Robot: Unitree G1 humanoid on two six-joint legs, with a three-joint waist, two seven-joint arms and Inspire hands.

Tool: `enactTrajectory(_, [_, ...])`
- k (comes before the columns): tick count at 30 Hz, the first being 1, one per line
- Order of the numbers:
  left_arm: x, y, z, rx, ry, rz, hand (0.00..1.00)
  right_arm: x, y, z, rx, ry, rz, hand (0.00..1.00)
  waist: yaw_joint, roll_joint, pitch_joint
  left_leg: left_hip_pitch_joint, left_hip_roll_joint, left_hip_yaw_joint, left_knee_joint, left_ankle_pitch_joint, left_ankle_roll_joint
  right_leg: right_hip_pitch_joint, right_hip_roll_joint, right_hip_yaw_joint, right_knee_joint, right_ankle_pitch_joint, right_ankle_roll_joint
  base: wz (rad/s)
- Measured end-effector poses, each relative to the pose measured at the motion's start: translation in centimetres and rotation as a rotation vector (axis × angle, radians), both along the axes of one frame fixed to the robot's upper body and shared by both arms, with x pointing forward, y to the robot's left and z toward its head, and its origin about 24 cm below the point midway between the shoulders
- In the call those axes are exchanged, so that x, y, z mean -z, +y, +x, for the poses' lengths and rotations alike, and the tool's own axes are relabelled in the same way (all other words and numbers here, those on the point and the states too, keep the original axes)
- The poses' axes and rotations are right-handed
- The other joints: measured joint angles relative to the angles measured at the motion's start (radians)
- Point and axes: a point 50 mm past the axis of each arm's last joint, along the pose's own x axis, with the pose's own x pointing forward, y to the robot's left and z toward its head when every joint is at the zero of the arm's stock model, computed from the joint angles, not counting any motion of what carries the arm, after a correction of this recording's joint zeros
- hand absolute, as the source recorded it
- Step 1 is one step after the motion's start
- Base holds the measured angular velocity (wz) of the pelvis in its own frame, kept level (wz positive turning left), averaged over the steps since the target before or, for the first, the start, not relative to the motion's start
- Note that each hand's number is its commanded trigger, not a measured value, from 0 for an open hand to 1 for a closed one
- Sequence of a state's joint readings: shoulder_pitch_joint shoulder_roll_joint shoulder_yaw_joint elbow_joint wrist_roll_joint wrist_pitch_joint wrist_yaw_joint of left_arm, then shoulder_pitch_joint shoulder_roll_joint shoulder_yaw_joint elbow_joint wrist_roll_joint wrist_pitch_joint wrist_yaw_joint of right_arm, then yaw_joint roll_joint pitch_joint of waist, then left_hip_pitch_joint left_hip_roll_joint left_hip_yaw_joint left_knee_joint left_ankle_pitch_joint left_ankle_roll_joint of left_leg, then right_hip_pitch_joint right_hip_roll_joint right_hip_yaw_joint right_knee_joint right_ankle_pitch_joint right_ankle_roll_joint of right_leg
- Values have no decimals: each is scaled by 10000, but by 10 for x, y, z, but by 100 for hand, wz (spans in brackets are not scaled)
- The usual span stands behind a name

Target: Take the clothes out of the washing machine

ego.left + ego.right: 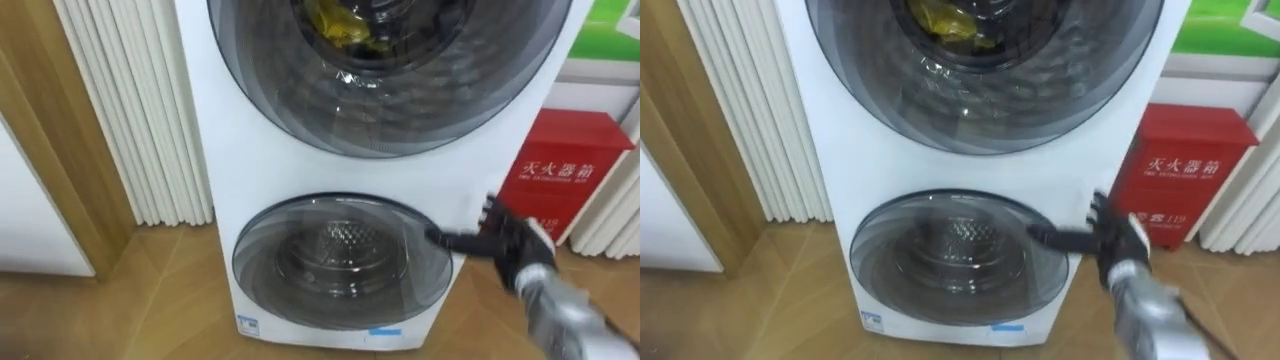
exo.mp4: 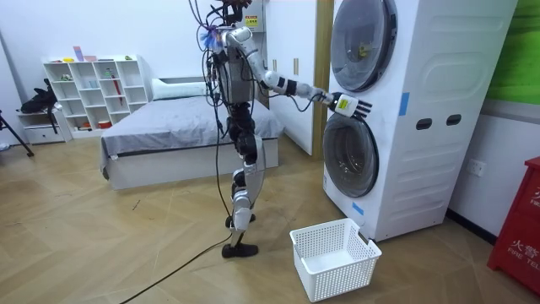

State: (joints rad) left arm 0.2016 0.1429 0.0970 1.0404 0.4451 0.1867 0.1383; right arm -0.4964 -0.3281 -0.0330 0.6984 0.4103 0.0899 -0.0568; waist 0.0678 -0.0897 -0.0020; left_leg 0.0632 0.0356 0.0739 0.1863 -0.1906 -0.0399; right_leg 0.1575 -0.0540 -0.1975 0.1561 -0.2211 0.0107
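Two white front-loading machines (image 1: 250, 150) stand stacked. Behind the upper round door (image 1: 400, 90) lies a yellow cloth (image 1: 345, 25), seen through the glass. The lower round door (image 1: 340, 260) is shut, and its steel drum looks bare through the glass. My right hand (image 1: 515, 245) comes in from the lower right and is open, fingers straight. Its thumb points at the right rim of the lower door, touching it or nearly so. In the room view I stand upright facing the machines, right hand (image 2: 350, 106) stretched out to their front.
A white laundry basket (image 2: 333, 257) stands on the wooden floor in front of the machines, to my right. A red cabinet (image 1: 560, 175) stands right of the machines, and white slats (image 1: 140, 100) hang on their left. A bed (image 2: 169, 135) lies behind me.
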Motion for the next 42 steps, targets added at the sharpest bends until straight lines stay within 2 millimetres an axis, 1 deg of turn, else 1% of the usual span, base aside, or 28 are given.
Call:
enactTrajectory(1, [0,0,0,8,29,20,0,-5,-2,2,24,-117,-69,0,31,-5,-11,9,-1,-11,-2,0,0,10,1,-1,0,0,0,0])
enactTrajectory(2, [0,1,-1,33,104,76,0,-11,-5,5,106,-274,-200,0,130,-30,-63,35,-1,-47,-9,0,0,20,5,-3,11,1,1,0])
enactTrajectory(3, [-1,2,0,43,93,113,0,-17,-6,8,167,-411,-274,0,214,-38,-76,109,4,-168,-50,1,1,29,18,-17,90,0,1,-4])
enactTrajectory(4, [-1,2,1,44,68,120,0,-19,-6,9,182,-478,-295,0,223,-35,-77,152,18,-254,-76,2,2,29,28,-39,156,0,1,0])
enactTrajectory(5, [-2,2,-1,11,77,159,0,-24,-6,12,173,-605,-302,0,227,-52,-112,188,23,-322,-114,2,2,40,33,-87,174,0,1,0])
enactTrajectory(6, [-2,3,-1,-27,86,185,0,-30,-5,15,145,-733,-315,0,243,-71,-122,191,23,-318,-158,2,2,27,37,-88,165,0,1,0])
enactTrajectory(8, [-2,4,-2,52,191,251,0,-34,-5,17,159,-699,-337,0,189,-110,-108,230,28,-324,-206,2,2,8,42,-82,207,0,1,-4])
enactTrajectory(10, [-3,5,1,100,183,201,0,-36,-9,17,240,-655,-503,0,232,-163,-76,288,28,-323,-221,2,2,-2,29,-94,264,0,0,-10])
enactTrajectory(11, [-3,6,3,124,131,211,0,-42,-10,20,251,-759,-644,0,225,-212,-49,284,28,-324,-224,1,2,-2,27,-94,283,1,0,-8])
enactTrajectory(12, [-4,9,3,119,118,287,0,-44,-9,21,265,-629,-734,0,225,-296,-41,274,34,-316,-228,1,2,-6,28,-92,297,1,0,-9])
enactTrajectory(14, [-5,12,3,127,98,378,0,-45,-9,22,290,-601,-947,0,228,-389,-63,276,39,-324,-237,2,2,-47,27,-121,310,1,0,-12])
enactTrajectory(15, [-6,13,3,143,59,414,0,-47,-9,23,359,-563,-1090,0,227,-403,-72,281,39,-336,-239,1,2,-93,15,-200,339,1,0,-9])
enactTrajectory(16, [-6,14,3,149,58,431,0,-48,-9,24,401,-541,-1146,0,225,-405,-73,280,38,-339,-239,1,2,-129,6,-255,338,2,0,-11])
enactTrajectory(19, [-7,16,0,150,113,494,0,-61,-4,32,317,-511,-1447,0,183,-417,-75,144,42,-321,-240,1,2,-256,-9,-367,325,3,0,-21])
enactTrajectory(21, [-7,17,0,134,81,508,0,-69,-7,33,317,-626,-1819,0,181,-415,-76,123,44,-301,-242,1,2,-285,-24,-490,321,3,0,-7])
enactTrajectory(23, [-7,18,-1,127,53,540,0,-75,-12,32,373,-721,-2115,0,183,-415,-76,136,44,-273,-247,1,2,-267,-23,-484,328,2,1,2])
enactTrajectory(26, [-8,20,-4,115,126,588,0,-85,-14,32,293,-974,-2728,0,181,-415,-76,207,48,-296,-263,2,2,-239,-24,-486,338,2,1,-4])
enactTrajectory(31, [-8,21,-5,98,200,621,0,-102,-10,31,196,-1447,-3344,0,180,-416,-75,224,52,-331,-267,2,2,-269,-24,-481,323,2,1,-8])
enactTrajectory(33, [-8,22,-4,93,171,655,0,-122,-2,30,75,-2240,-3634,0,177,-413,-74,188,52,-327,-268,2,2,-311,-24,-478,300,2,1,-6])
enactTrajectory(38, [-10,23,0,119,31,712,0,-135,5,28,68,-2565,-4115,0,155,-402,-73,205,89,-363,-269,4,5,-488,-15,-479,526,1,3,-12])
enactTrajectory(40, [-10,24,1,121,-1,724,0,-141,8,27,7,-2769,-4325,0,172,-313,-59,285,212,-833,-295,12,10,-873,25,-561,1276,-3,-2,-28])
enactTrajectory(41, [-11,25,5,154,-131,762,0,-150,13,25,-85,-3197,-4549,0,143,-191,31,466,455,-1646,-371,59,62,-1558,50,-588,2467,-151,-70,-40])
enactTrajectory(42, [-14,31,3,77,-163,926,0,-166,23,20,-296,-4000,-4619,0,117,-226,10,438,553,-2228,-384,51,46,-1853,269,-122,1689,-244,-403,-47])
